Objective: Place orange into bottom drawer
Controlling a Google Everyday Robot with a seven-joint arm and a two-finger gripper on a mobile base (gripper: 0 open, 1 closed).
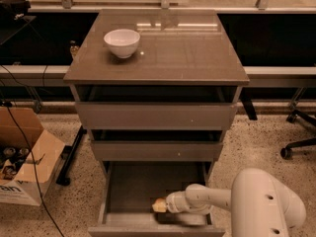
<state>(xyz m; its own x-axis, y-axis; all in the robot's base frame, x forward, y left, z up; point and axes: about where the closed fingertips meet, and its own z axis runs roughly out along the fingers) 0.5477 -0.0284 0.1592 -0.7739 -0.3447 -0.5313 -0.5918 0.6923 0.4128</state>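
The bottom drawer (133, 181) of the grey-brown cabinet is pulled open and shows its grey interior. My white arm reaches down into it from the lower right. My gripper (160, 205) is low inside the drawer near its front panel. A small pale orange-yellow shape at the gripper's tip is probably the orange (158, 205); it is close to the drawer floor and mostly covered by the gripper.
A white bowl (122, 42) stands on the cabinet top at the back left. The two upper drawers (155, 115) are slightly open. An open cardboard box (24, 157) sits on the floor at the left. An office chair base (298, 142) is at the right.
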